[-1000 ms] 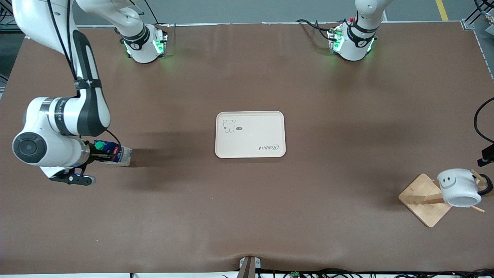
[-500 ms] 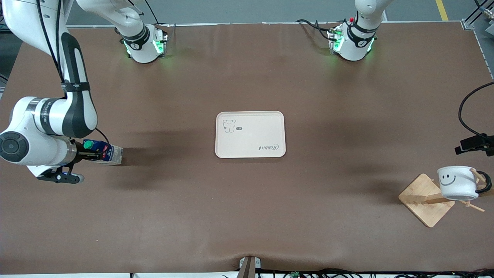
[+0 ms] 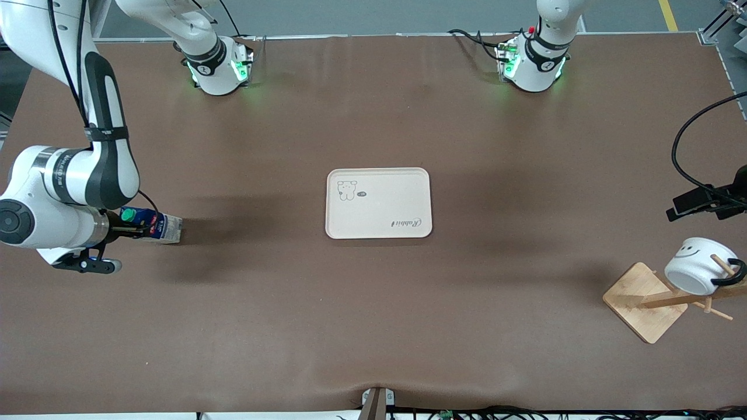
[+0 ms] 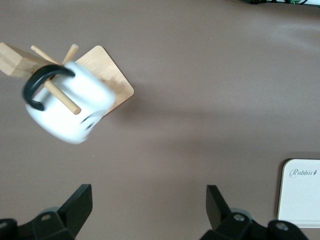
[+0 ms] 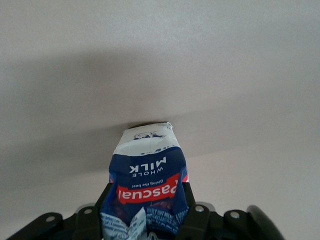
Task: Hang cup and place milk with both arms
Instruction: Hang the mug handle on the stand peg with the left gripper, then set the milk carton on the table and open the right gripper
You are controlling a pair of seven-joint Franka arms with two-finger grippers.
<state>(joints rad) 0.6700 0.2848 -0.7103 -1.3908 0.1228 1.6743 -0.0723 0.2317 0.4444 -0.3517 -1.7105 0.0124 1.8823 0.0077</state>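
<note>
Front view: cup (image 3: pixel 694 269) hangs by its handle on a peg of the wooden rack (image 3: pixel 645 301), toward the left arm's end of the table.
Left wrist view: left gripper (image 4: pixel 148 210) spread wide, empty, apart from the cup (image 4: pixel 67 109).
Right wrist view: right gripper (image 5: pixel 145 212) pinches the milk (image 5: pixel 146 182), label "WHOLE MILK".
Tray (image 3: pixel 379 175): mid-table, bare.

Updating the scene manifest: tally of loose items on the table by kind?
Cup: 1, hanging on the rack
Milk: 1, held in the right tool
Wooden rack: 1
Tray: 1
Total: 4
</note>
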